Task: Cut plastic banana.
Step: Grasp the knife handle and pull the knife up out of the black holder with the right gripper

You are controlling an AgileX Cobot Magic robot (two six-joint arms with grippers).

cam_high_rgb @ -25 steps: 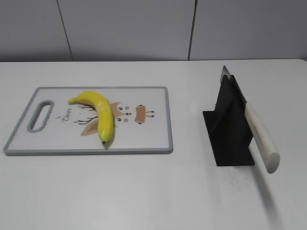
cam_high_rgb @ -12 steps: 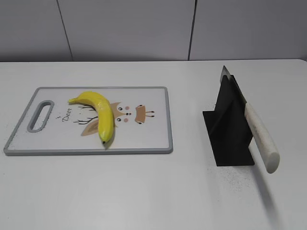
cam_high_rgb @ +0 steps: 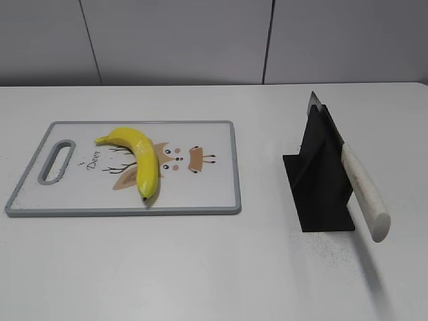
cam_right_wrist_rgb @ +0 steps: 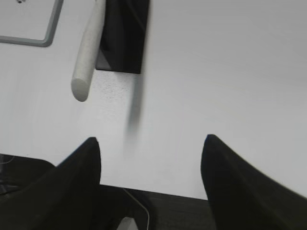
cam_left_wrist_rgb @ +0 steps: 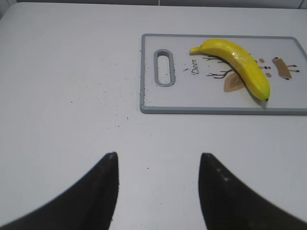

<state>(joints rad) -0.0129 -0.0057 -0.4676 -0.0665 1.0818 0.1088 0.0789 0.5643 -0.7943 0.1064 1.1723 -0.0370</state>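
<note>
The plastic banana [cam_high_rgb: 136, 155] is whole, glossy yellow, and lies on the white cutting board [cam_high_rgb: 200, 194] at the left of the table; it also shows in the left wrist view [cam_left_wrist_rgb: 240, 64]. A knife with a cream handle [cam_high_rgb: 364, 190] rests slanted in a black stand [cam_high_rgb: 319, 180]; the handle also shows in the right wrist view [cam_right_wrist_rgb: 88, 57]. My left gripper [cam_left_wrist_rgb: 157, 160] is open and empty above bare table, well short of the board. My right gripper [cam_right_wrist_rgb: 151, 143] is open and empty near the table's front edge, short of the knife. Neither gripper shows in the exterior view.
The cutting board [cam_left_wrist_rgb: 216, 103] has a grey rim and a handle slot [cam_left_wrist_rgb: 163, 67] at its left end. The black stand [cam_right_wrist_rgb: 123, 36] sits right of the board. The table's front edge [cam_right_wrist_rgb: 158, 191] lies under my right gripper.
</note>
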